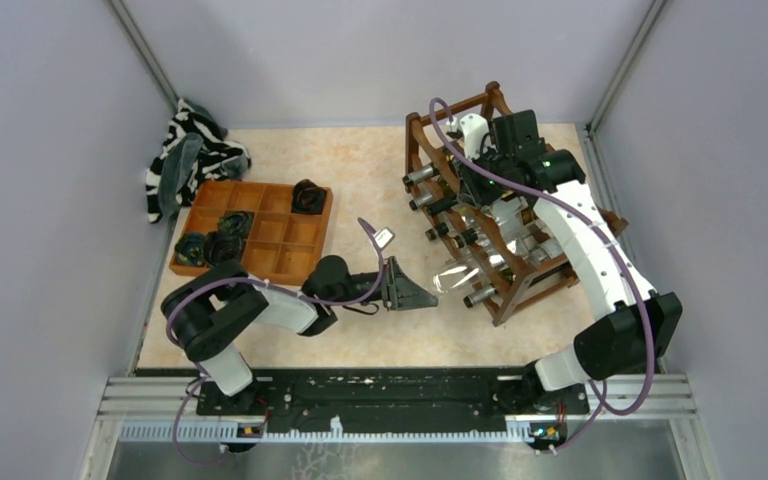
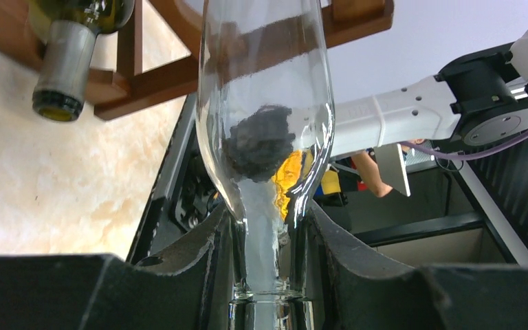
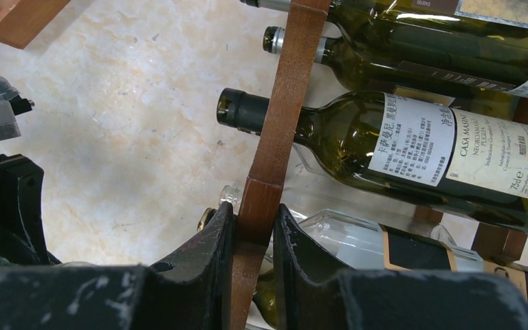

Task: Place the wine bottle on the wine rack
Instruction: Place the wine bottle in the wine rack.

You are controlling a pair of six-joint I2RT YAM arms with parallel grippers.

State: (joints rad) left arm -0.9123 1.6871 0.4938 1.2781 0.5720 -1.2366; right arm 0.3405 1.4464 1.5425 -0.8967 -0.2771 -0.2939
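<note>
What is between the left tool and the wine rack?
A clear glass bottle. The left tool holds its neck, and its body stretches toward the wine rack. The left wrist view shows it.

Soft, even light is falling from overhead, leaving only faint shadows on the table [image 1: 360,170]. Glare is streaking the clear wine bottle [image 2: 268,82] at upper centre of the left wrist frame. The left end effector [image 2: 269,240] and right end effector [image 3: 253,230] are showing slightly soft along the bottom of their frames.

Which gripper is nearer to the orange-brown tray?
Left. The left gripper is right of the tray, gripping a clear bottle; the right gripper is farther right, clamped on the wine rack.
</note>
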